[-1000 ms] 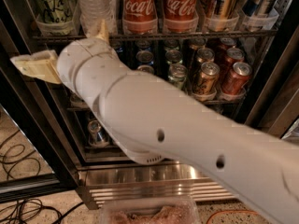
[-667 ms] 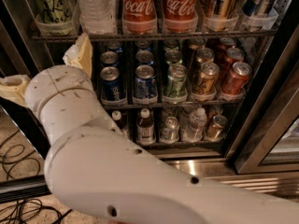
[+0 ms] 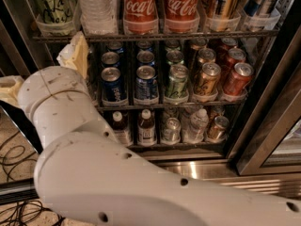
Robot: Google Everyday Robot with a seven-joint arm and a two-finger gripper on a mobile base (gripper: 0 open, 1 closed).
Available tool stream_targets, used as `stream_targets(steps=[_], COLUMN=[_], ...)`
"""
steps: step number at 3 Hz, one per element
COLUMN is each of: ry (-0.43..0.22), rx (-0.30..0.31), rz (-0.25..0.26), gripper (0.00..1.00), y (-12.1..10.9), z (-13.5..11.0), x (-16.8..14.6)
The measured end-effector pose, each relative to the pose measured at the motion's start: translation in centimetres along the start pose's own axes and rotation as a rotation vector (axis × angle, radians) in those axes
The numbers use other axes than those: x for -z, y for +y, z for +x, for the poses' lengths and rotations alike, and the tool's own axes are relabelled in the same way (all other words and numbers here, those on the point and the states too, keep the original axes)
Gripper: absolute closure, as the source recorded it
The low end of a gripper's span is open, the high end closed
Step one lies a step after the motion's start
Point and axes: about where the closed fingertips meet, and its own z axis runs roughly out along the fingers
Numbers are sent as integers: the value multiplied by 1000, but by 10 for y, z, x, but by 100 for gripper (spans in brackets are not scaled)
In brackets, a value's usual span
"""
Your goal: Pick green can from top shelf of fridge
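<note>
The green can (image 3: 49,4), pale green with black script lettering, stands in a clear tray at the far left of the top shelf (image 3: 155,36) of the fridge (image 3: 263,140). Its top is cut off by the frame edge. My gripper (image 3: 44,72) is low and left of the can, in front of the middle shelf's left end. One cream finger (image 3: 75,55) points up towards the top shelf, the other (image 3: 8,89) sticks out to the left. The fingers are apart and hold nothing. My white arm (image 3: 117,173) fills the lower left of the view.
A clear water bottle (image 3: 96,8) stands right beside the green can, then two red Coca-Cola cans (image 3: 139,8). Short blue, green, gold and red cans (image 3: 176,81) fill the middle rack. Small bottles (image 3: 146,126) stand below. Cables (image 3: 16,161) lie on the floor at left.
My arm has swung to the left, uncovering the middle and lower racks. The gripper has stayed at about the same height, below the top shelf.
</note>
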Motion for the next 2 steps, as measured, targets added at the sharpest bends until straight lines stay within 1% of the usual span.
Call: stream_targets(steps=[1,2], ry=[-40,-90], rx=[32,60], rz=[59,131], gripper=[0,0], y=[-6,-16], z=[-10,-21], x=[-8,-18])
